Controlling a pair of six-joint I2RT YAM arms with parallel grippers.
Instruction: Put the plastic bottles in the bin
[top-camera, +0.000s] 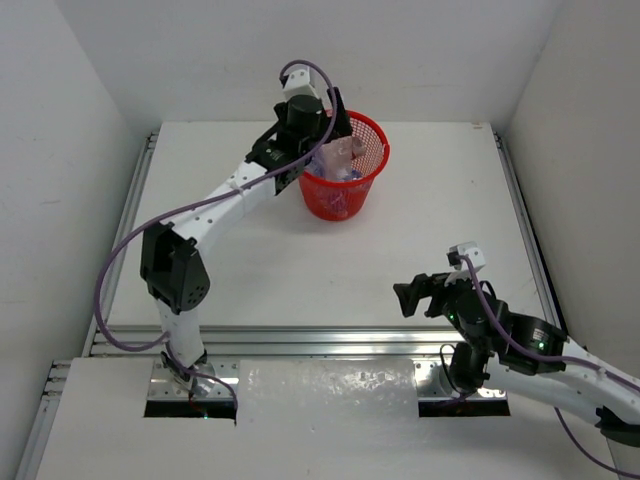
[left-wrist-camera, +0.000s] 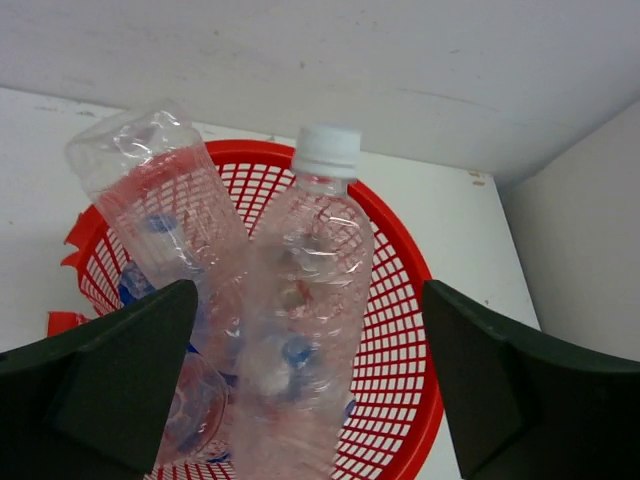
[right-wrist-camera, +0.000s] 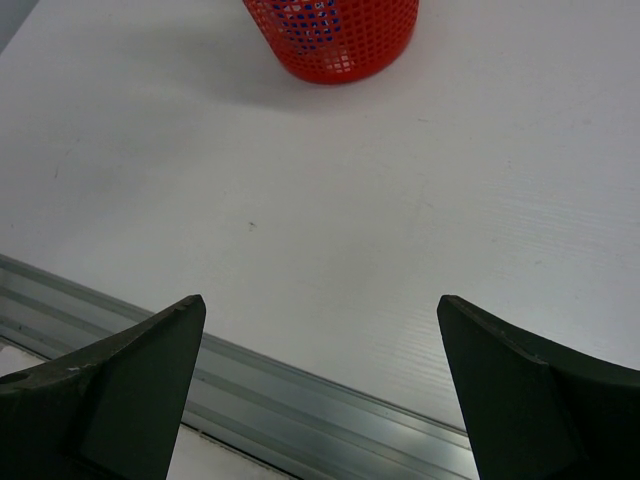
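Note:
The red mesh bin (top-camera: 372, 150) stands at the back middle of the table with several clear plastic bottles in it. In the left wrist view an unlabelled bottle with a white cap (left-wrist-camera: 305, 330) stands upright in the bin (left-wrist-camera: 420, 330), and another clear bottle (left-wrist-camera: 165, 210) leans beside it; blue bits show lower down. My left gripper (left-wrist-camera: 310, 375) hovers over the bin's left rim, wide open, its jaws apart from the bottle between them. My right gripper (right-wrist-camera: 320, 360) is open and empty over the table's near edge; the bin (right-wrist-camera: 335, 40) shows far ahead of it.
White walls enclose the table on three sides. A metal rail (right-wrist-camera: 300, 400) runs along the near edge under my right gripper. Rails (top-camera: 520, 210) also line both sides of the table.

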